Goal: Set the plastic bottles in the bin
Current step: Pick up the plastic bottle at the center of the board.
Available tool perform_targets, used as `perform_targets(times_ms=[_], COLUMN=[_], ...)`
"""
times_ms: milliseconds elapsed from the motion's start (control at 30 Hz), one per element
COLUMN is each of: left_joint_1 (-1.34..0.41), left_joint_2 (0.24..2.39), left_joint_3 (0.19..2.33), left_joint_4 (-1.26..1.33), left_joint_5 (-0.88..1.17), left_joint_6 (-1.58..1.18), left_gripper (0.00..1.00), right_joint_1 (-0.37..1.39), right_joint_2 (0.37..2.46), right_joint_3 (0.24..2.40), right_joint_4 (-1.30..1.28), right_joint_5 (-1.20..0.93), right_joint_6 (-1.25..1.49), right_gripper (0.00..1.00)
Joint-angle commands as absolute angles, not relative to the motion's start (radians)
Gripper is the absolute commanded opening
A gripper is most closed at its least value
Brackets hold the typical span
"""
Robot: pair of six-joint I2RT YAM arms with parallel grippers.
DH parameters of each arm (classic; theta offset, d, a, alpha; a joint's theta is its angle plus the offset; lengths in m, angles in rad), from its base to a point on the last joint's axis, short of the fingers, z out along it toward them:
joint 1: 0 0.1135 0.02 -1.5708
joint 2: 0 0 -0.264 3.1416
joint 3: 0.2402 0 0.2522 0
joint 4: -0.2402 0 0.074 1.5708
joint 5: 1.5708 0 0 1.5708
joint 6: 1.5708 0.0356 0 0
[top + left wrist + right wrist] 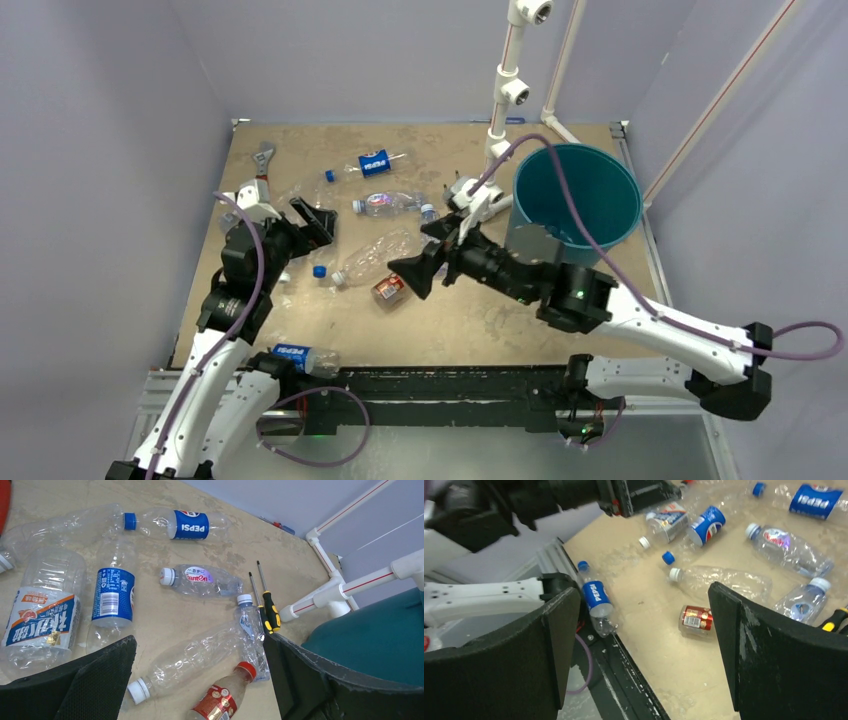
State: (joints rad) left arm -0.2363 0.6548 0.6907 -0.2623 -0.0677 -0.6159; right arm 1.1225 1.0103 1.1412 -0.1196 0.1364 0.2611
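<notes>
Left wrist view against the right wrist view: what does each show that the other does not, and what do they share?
Only the left wrist view shows the bin and the white pipe frame beside it. Only the right wrist view shows the near Pepsi bottle, lying at the table edge by the left arm. Both show the red-labelled bottle, the white-capped bottle next to it, and the far Pepsi bottle.
</notes>
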Motion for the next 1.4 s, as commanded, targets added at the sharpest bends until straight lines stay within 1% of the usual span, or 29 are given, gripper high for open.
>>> perform_targets(times_ms=[0,167,400,567,600,700,800,933,1067,1133,1267,1367], left_joint_1=[-0.238,-0.238,-0.236,-0.257,-0.273,-0.367,-0.531,-0.720,-0.793,-0.829,-0.923,-0.943], left_joint_2=[0.637,0.641,0.687,0.701,0.708,0.721,0.748,0.837,0.946,1.010,1.135,1.209], left_joint_3=[0.690,0.686,0.672,0.618,0.609,0.573,0.571,0.611,0.632,0.648,0.689,0.718], left_joint_4=[-0.246,-0.250,-0.232,-0.201,-0.213,-0.226,-0.238,-0.275,-0.270,-0.269,-0.299,-0.318], left_joint_5=[-0.088,-0.095,-0.032,0.070,0.051,-0.009,-0.132,-0.294,-0.285,-0.275,-0.356,-0.384], left_joint_6=[-0.596,-0.600,-0.620,-0.652,-0.671,-0.686,-0.685,-0.667,-0.627,-0.613,-0.610,-0.600], left_gripper=[0.99,0.99,0.98,0.92,0.91,0.92,0.99,0.99,0.98,0.97,0.96,0.97], right_joint_1=[1.177,1.180,1.180,1.180,1.180,1.180,1.180,1.180,1.180,1.180,1.180,1.180], right_joint_2=[1.024,1.021,1.069,1.092,1.100,1.129,1.141,1.134,1.098,1.065,1.003,0.974], right_joint_3=[1.074,0.899,0.702,0.608,0.593,0.566,0.554,0.561,0.548,0.517,0.452,0.431], right_joint_4=[-0.046,-0.070,0.040,0.149,0.155,0.170,0.182,0.147,0.116,0.129,0.166,0.179], right_joint_5=[0.365,0.469,0.416,0.445,0.464,0.476,0.505,0.542,0.558,0.533,0.466,0.429], right_joint_6=[0.304,0.437,0.603,0.742,0.779,0.843,0.862,0.840,0.810,0.787,0.755,0.739], right_gripper=[0.99,0.99,0.99,0.99,0.99,0.99,0.99,0.99,0.99,0.99,0.99,0.99])
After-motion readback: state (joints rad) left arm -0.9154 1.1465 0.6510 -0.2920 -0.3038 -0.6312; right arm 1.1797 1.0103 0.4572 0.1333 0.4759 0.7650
